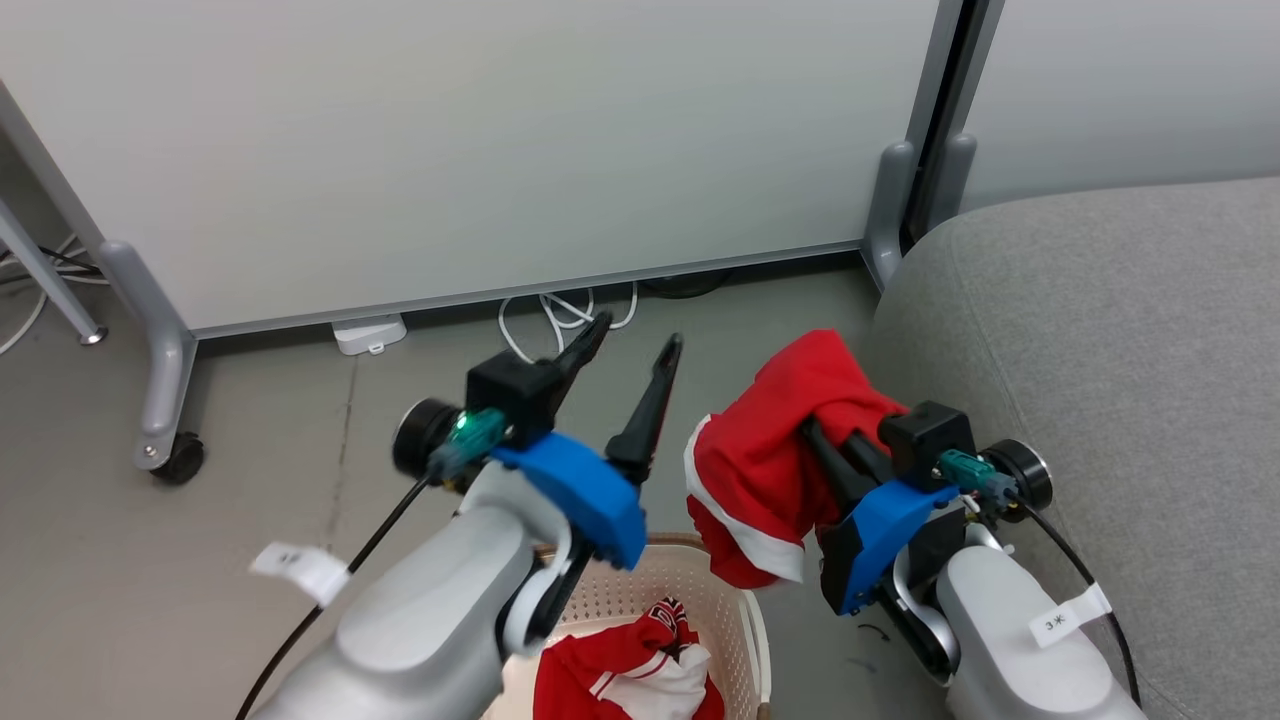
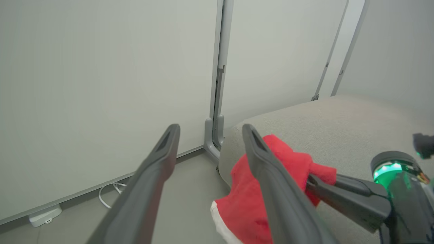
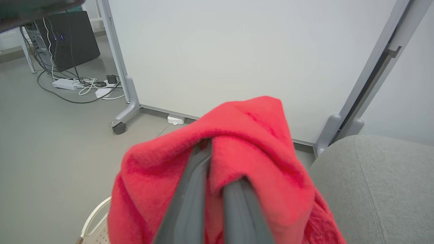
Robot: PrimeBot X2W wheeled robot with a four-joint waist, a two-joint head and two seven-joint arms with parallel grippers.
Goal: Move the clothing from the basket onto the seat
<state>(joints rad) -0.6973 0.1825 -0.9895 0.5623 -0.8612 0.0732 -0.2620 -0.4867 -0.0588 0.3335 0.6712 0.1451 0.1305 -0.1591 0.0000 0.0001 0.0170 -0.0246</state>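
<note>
Closest in, the left forearm (image 1: pixel 430 620) crosses the basket (image 1: pixel 748 612), where one red garment (image 1: pixel 625 672) lies. Above it, the left gripper (image 1: pixel 636 338) stands wide and empty, fingers angled up and forward. To its right, the right gripper (image 1: pixel 825 440) is clamped on the other garment (image 1: pixel 765 455), which droops from the fingers above the basket's edge. The seat (image 1: pixel 1100 350) lies just right of that arm, the nearer one. Its fingers point left, away from the cushion, so a rightward swing looks due.

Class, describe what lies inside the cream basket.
A red-and-white garment lies in the basket. The robot's left forearm covers the basket's left side, and whatever lies beneath the garment is hidden.
</note>
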